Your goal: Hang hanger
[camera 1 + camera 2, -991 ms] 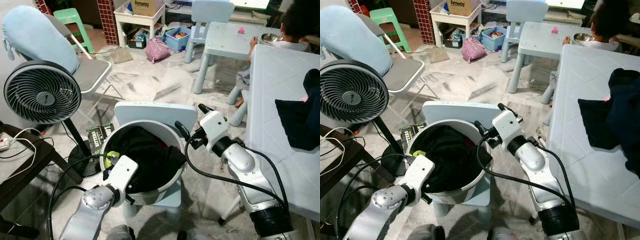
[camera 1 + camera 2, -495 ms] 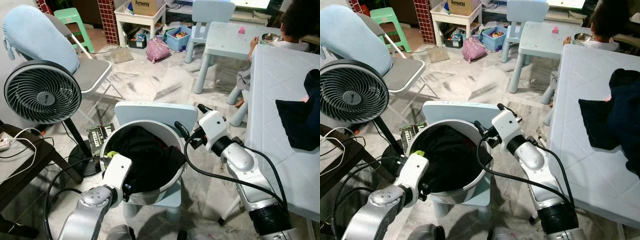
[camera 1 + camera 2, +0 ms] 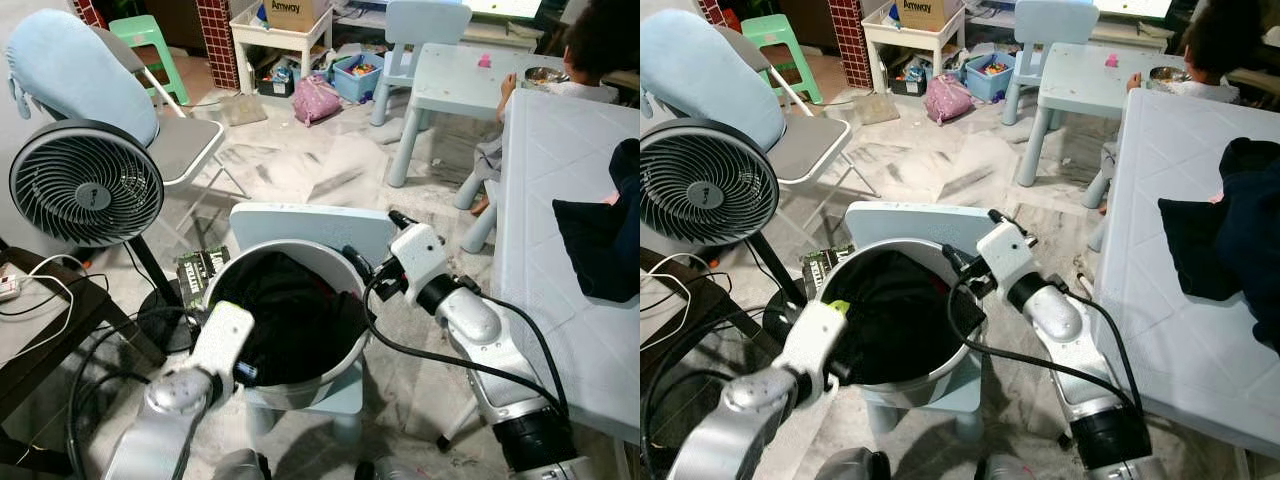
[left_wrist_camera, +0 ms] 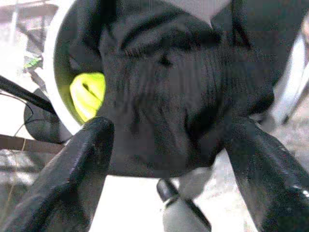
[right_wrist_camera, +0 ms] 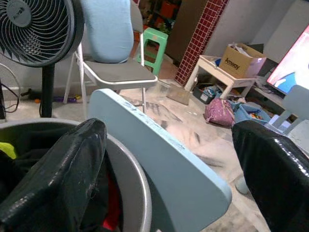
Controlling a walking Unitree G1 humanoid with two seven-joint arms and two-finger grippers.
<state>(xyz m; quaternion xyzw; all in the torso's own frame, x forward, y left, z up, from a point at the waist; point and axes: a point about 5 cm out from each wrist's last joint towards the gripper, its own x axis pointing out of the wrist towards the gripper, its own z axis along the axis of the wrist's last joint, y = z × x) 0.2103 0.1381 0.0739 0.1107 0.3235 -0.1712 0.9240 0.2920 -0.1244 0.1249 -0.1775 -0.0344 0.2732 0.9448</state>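
A white bucket full of dark clothes stands on a small light blue chair. A yellow-green item lies against the bucket's inner left wall; I cannot tell what it is. My left gripper is open at the bucket's near left rim, pointing in at the clothes, with nothing between its fingers. My right gripper is open over the bucket's far right rim, beside the chair back, and holds nothing. One right finger hangs over the bucket's edge.
A standing fan and a folding chair with a blue cushion are at the left. A dark side table is near left. A white table with a dark garment is at the right. A person sits far right.
My left arm has moved to the left along the bucket's near rim. The right gripper has shifted slightly left, toward the bucket.
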